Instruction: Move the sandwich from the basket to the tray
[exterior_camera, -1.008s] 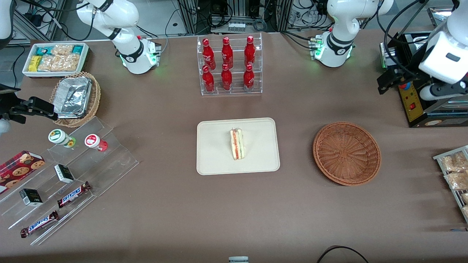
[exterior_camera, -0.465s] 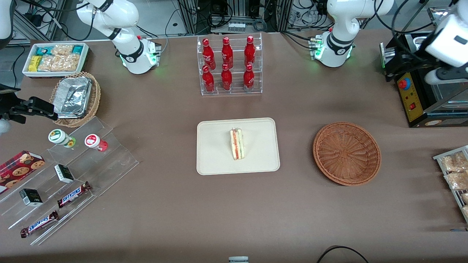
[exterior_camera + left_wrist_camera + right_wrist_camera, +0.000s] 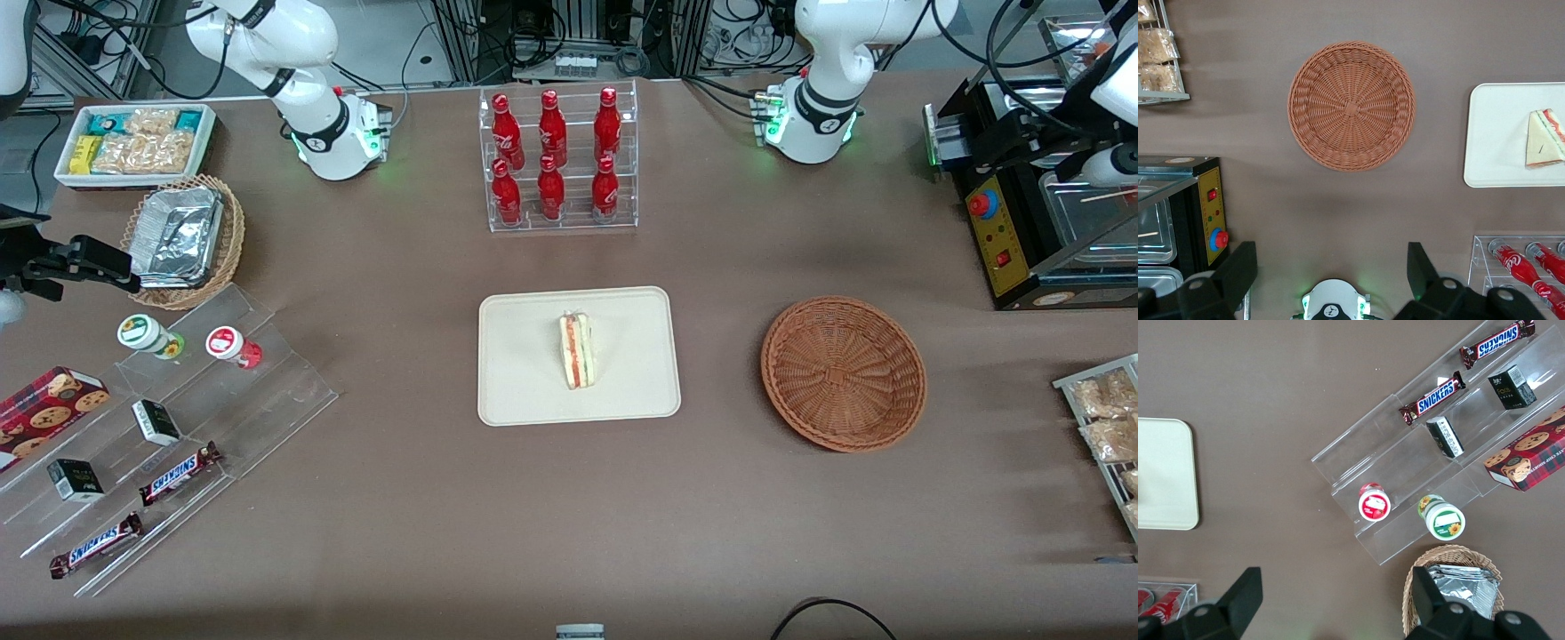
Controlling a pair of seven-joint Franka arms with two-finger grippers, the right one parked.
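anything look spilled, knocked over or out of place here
Nothing stands out. The sandwich sits intact on the tray, the basket stands upright and empty beside it, and the gripper, fingers open, hangs high above the table near the basket.

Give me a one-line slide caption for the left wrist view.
Open gripper high beside the empty basket; sandwich on the tray.
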